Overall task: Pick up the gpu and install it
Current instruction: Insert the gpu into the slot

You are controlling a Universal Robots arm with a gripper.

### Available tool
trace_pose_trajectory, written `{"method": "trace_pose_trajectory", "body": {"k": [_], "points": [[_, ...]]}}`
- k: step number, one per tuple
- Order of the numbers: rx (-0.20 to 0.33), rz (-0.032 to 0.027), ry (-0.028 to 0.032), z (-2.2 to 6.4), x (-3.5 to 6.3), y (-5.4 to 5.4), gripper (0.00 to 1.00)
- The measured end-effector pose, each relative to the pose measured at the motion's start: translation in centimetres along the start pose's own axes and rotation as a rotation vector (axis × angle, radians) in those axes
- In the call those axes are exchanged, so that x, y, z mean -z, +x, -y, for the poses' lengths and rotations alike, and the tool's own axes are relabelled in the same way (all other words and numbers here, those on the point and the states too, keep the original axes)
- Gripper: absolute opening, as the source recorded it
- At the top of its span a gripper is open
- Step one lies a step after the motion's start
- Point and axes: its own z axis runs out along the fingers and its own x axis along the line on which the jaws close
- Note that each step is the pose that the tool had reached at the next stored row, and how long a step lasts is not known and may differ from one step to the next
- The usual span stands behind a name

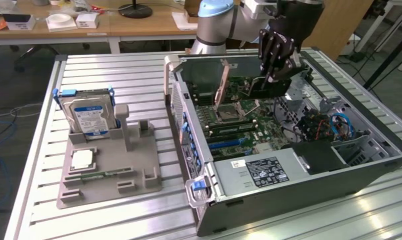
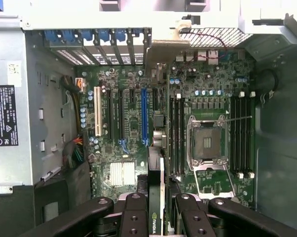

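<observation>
Hand (image 1: pixel 276 71) grips the gpu (image 1: pixel 269 86) edge-down, upper right of frame, probably to line it up with the motherboard (image 2: pixel 131 148) slots.

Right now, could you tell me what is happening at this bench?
The arm's gripper is shut on the gpu and holds it on edge over the motherboard of the open case. The card does not look seated in a slot yet. A hard drive stands in the grey holder at the exterior view's left.

gpu (image 1: pixel 268 89) in tool (image 1: pixel 276 76); over motherboard (image 1: pixel 244 122) in case (image 1: pixel 301 195); hard drive (image 1: pixel 87 115) on stand (image 1: pixel 107 182), exterior view's left
</observation>
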Motion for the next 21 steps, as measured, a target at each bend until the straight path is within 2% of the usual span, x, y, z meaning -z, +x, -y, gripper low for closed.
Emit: {"method": "trace_pose_trajectory", "body": {"k": [14, 21], "points": [[0.0, 0.0002, 0.0001, -0.01, -0.03, 0.0, 0.26], [0.0, 0.0002, 0.0001, 0.0, -0.88, 0.03, 0.26]]}}
